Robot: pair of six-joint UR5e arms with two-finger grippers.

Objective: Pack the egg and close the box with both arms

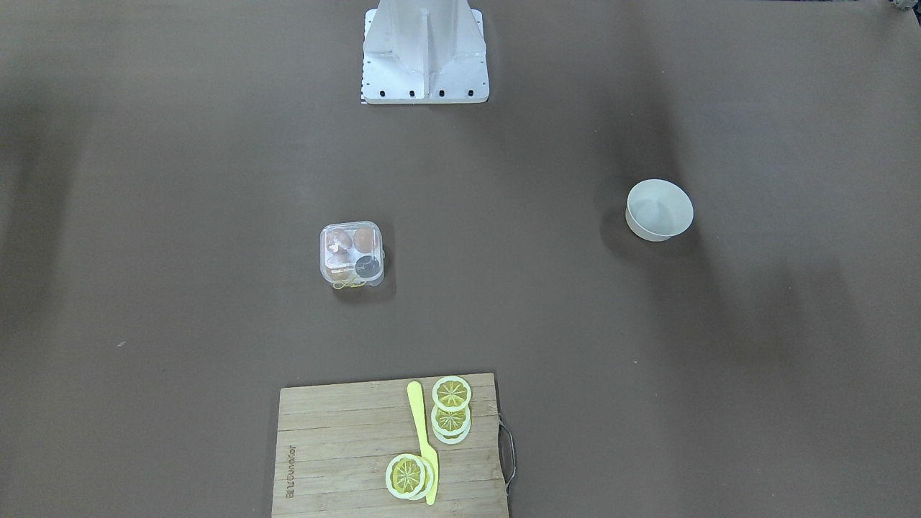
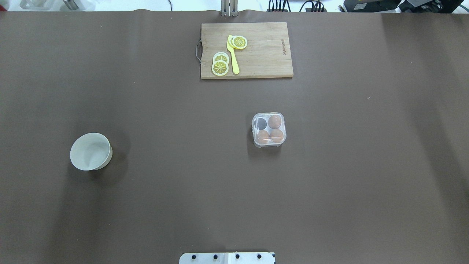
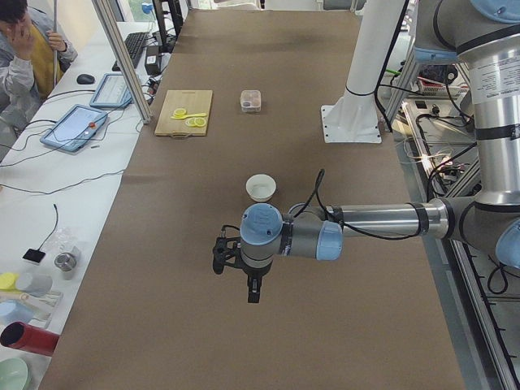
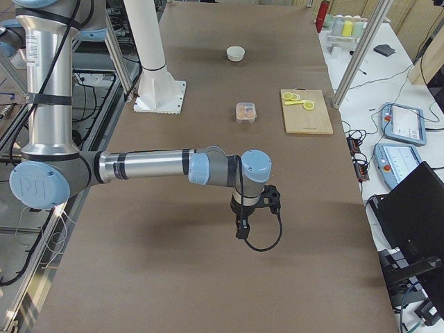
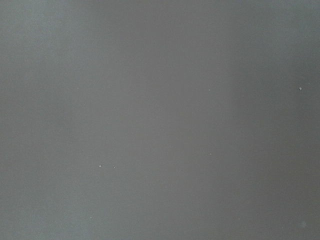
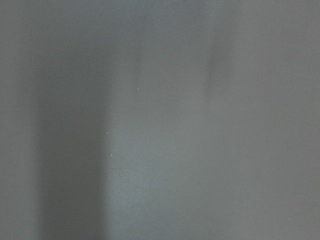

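The clear egg box [image 2: 269, 129] stands mid-table and also shows in the front view [image 1: 351, 254]. Three orange-brown eggs fill three of its cups, one of them at the far right [image 2: 274, 121]. The fourth cup [image 2: 261, 124] looks dark and empty. The lid seems to lie down over the box. My left gripper [image 3: 253, 290] hangs above bare table, far from the box. My right gripper [image 4: 241, 229] hangs above bare table at the other end. Both show only in the side views, so I cannot tell whether they are open or shut. The wrist views show only blurred table.
A white bowl [image 2: 91, 151] stands on the robot's left side. A wooden cutting board [image 2: 263, 55] with lemon slices [image 2: 220, 67] and a yellow knife [image 2: 233, 55] lies at the far edge. The white pedestal [image 1: 424, 54] stands at the robot's base.
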